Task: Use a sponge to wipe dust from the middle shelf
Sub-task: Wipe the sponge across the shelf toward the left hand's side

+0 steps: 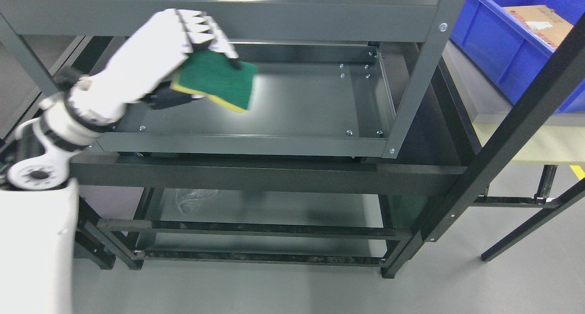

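Observation:
My left hand [201, 53] is white and reaches in from the lower left over the middle shelf [301, 103] of a dark grey metal rack. Its fingers are curled on a sponge [217, 81] with a green scouring face and a yellow underside. The sponge is held up tilted, clear of the shelf surface. The right hand is out of view.
The top shelf's front rail [219, 17] runs behind my hand. A rack upright [425, 71] stands at the right. A lower shelf [274, 209] holds a crumpled clear plastic bag [192, 197]. A blue bin [516, 44] with a cardboard box [539, 23] stands at the upper right.

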### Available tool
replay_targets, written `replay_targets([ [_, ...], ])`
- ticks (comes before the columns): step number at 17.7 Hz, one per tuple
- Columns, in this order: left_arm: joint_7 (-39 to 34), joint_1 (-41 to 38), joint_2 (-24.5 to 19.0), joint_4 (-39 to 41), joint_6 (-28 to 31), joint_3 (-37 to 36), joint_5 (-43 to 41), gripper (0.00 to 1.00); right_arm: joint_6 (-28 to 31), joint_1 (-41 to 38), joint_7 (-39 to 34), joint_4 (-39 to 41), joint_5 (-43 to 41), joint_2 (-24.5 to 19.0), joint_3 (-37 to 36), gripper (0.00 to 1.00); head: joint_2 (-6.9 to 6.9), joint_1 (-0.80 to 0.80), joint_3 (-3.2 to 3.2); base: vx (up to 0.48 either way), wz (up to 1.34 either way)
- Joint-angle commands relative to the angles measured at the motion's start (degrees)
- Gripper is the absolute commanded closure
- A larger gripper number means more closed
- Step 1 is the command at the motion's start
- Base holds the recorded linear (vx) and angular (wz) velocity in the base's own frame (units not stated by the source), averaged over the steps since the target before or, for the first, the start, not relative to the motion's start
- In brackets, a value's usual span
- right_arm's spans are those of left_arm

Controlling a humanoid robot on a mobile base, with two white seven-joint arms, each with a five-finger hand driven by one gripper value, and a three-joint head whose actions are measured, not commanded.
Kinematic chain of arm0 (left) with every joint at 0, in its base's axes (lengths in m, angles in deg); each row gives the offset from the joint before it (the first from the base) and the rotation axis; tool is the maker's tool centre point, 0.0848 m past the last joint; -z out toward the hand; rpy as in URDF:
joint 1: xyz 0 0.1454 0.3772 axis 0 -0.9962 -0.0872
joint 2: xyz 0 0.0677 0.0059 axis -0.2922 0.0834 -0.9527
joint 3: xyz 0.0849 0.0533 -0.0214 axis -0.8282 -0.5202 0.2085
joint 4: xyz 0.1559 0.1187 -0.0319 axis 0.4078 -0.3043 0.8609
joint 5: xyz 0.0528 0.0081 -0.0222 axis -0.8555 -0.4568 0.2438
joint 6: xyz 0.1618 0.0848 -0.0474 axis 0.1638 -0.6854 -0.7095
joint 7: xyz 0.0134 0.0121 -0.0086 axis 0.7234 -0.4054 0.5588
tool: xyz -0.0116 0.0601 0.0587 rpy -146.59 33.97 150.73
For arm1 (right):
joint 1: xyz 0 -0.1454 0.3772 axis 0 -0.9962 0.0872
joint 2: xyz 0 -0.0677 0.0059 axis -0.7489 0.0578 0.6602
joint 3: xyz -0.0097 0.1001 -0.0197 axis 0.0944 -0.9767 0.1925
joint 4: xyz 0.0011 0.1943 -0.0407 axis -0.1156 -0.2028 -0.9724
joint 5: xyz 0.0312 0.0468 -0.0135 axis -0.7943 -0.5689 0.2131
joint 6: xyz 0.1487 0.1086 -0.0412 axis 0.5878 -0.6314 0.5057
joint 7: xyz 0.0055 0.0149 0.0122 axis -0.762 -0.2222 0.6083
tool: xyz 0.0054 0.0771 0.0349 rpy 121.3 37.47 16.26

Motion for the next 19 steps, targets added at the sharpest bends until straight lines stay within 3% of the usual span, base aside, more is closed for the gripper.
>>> replay_targets([
  [1,0.0,-9.6,-18.3,-0.5,0.1,23.4,11.8,1.0,0.0,0.0,0.0,1.0,0.0,1.0,0.0,0.0,0.0,0.0,0.0,0.0,0.0],
  [6,0.0,-17.0,-24.8,-9.5,0.1,35.7,17.2,0.99,0.0,0.0,0.0,1.0,0.0,1.0,0.0,0.0,0.0,0.0,0.0,0.0,0.0],
  [8,0.0,-17.0,-26.4,-13.4,0.1,37.5,17.2,0.99,0.0,0.0,0.0,1.0,0.0,1.0,0.1,0.0,0.0,0.0,0.0,0.0,0.0],
  [12,0.0,-17.2,-26.1,-13.2,0.1,36.2,17.2,0.99,0.0,0.0,0.0,1.0,0.0,1.0,0.1,0.0,0.0,0.0,0.0,0.0,0.0],
  [15,-0.5,-16.2,-23.4,-11.9,0.1,25.1,17.2,0.99,0.0,0.0,0.0,1.0,0.0,1.0,0.0,0.0,0.0,0.0,0.0,0.0,0.0],
  [17,-0.4,-11.8,-19.0,-8.1,0.1,14.0,16.9,1.0,0.0,0.0,0.0,1.0,0.0,1.0,0.1,0.0,0.0,0.0,0.0,0.0,0.0],
  [19,0.0,-7.5,-14.1,-4.3,0.1,7.3,14.6,1.0,0.0,0.0,0.0,1.0,0.0,1.0,0.0,0.0,0.0,0.0,0.0,0.0,0.0],
])
